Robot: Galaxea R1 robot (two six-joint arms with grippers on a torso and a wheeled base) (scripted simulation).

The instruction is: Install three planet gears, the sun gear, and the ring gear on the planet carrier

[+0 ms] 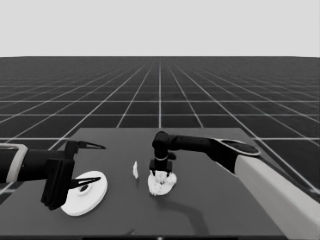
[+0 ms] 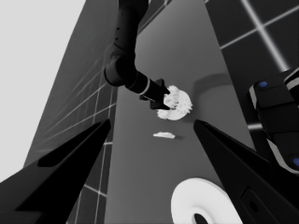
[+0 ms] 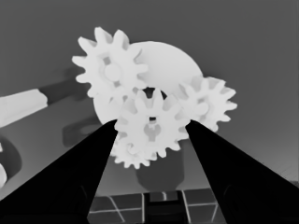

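right pincer (image 1: 162, 172) hangs straight down over smaller round part (image 1: 162, 185) at table (image 1: 210, 210) middle, likely to seat centre gear square. larger round part (image 1: 85, 193) lies under parked left gripper (image 1: 89, 165), not held. thin white piece (image 1: 135, 170) stands between.

left wrist view: own fingers (image 2: 70, 182) wide apart, nothing between.

right wrist view: fingers (image 3: 84, 172) nip centre gear (image 3: 152, 128) among planet gears (image 3: 110, 70). dark table, grid floor.
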